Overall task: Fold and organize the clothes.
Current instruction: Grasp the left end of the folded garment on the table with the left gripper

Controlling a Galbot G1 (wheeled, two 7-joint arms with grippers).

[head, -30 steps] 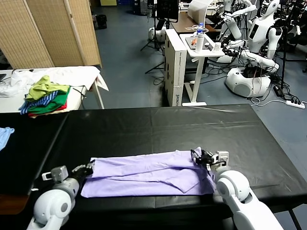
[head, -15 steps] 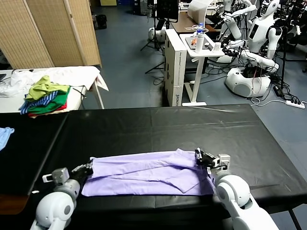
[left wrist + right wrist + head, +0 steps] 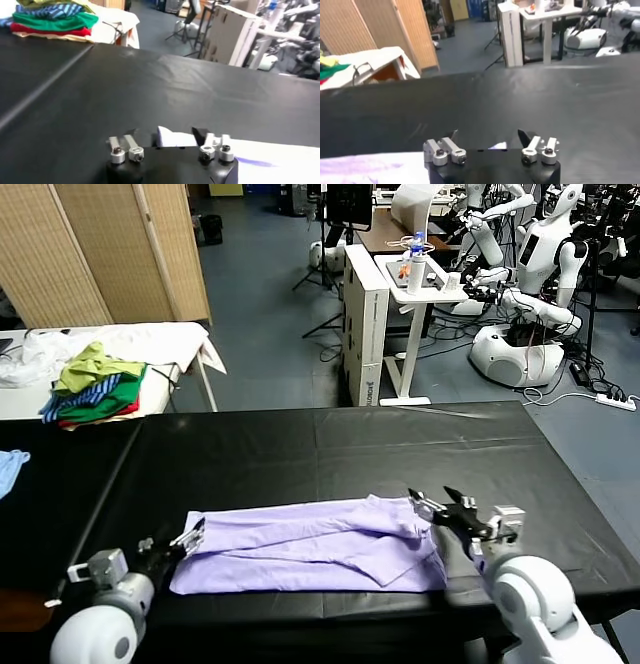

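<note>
One lavender T-shirt lies on the near half of a black table, folded into a long flat band that runs left to right, with a creased flap near its right end. No print shows on the face that is up.

A second ago both grippers were pinched shut on the band's two far corners. Now both have let go and drawn back off its ends. The left gripper hovers just off the shirt's left far corner, fingers spread wide and holding nothing. The right gripper sits just past the right far corner, its two dark fingers also spread wide and empty. Each wrist view shows open jaws with a sliver of pale fabric between them and a broad stretch of it beside them. The shirt has not shifted.

This release looks like the end of one fold: the far edge seems laid over the near part. The band is still long, so further folds across its length likely remain.

Counts: one lavender shirt, two grippers, one black table. To the far left, one side table carries one pile of green, striped and red garments. One light blue cloth peeks in at the left edge. Other robots stand well behind.
</note>
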